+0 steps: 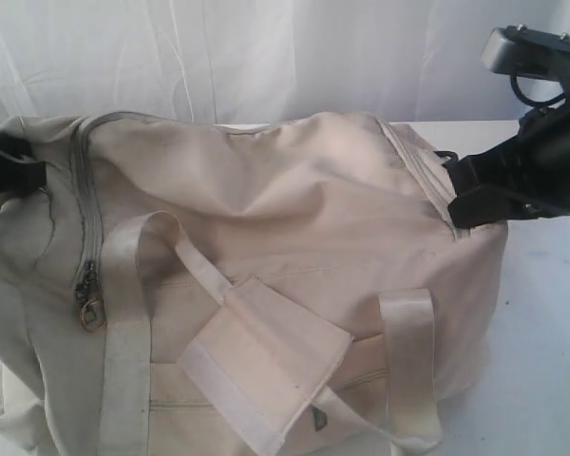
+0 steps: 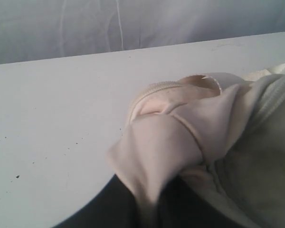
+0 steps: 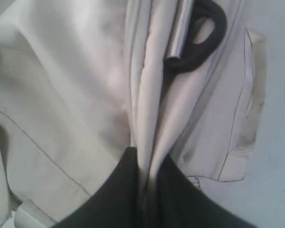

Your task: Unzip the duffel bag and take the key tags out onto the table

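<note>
the duffel bag [image 1: 294,199] lies lengthwise across the table [image 1: 551,313], held at both ends. the left gripper [image 1: 19,171] is pinched nearly closed on a bunch of cloth at the left end, and the right gripper [image 1: 464,195] is pinched nearly closed on a thin fold beside the black ring [image 3: 199,38] at the right end. the zip pull [image 1: 90,312] hangs low on the near side, at the foot of the left end's zip [image 1: 84,190], which looks shut, and it is much nearer the left jaws than the right. the key tags are nowhere in view, presumably inside, and the bag's near edge is cut off.
</note>
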Tool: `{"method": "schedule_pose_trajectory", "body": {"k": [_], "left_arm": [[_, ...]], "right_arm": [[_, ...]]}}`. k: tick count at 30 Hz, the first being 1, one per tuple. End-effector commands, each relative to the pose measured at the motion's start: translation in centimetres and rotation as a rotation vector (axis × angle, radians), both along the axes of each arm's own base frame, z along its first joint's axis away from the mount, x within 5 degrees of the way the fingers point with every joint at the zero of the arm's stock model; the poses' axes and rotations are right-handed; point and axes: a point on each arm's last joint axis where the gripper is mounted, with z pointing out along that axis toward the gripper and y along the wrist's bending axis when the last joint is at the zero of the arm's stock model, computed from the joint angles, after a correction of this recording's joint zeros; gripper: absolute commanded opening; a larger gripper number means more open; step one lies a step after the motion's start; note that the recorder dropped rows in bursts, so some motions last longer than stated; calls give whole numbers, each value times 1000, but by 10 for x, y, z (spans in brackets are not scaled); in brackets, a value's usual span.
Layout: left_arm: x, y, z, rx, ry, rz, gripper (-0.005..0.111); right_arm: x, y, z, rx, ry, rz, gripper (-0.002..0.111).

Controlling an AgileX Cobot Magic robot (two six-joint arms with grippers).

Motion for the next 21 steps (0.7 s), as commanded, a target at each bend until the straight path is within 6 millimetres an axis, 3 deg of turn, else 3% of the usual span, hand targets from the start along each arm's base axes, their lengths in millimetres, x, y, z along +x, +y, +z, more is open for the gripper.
{"method": "schedule_pose_trajectory", "body": {"k": [1,4,7,10,12,15,19,21], "left_arm": [[0,-7,17,-81,-55,-69,2],[0,-14,17,-106,-59,-138,13],[0,-15,16,-84,-60,-159,33],[-1,-13,15,-48,-61,-149,57],[-2,-10,18,-60,-60,-117,67],[-6,-7,23,-53,-79,-87,70],[-13,-1,35,-38,-127,-39,70],[-24,1,49,-35,-184,-31,70]], "right_arm": [[1,-1,4,15,-42,8,1],[1,-1,4,15,-40,9,8],[1,-3,3,-8,-46,14,20],[2,-5,6,-37,-67,20,39],[3,-5,16,-27,-110,12,52],[4,-6,37,-6,-211,-11,61],[6,-7,65,12,-358,-22,61],[5,-3,79,-7,-449,75,61]]}}
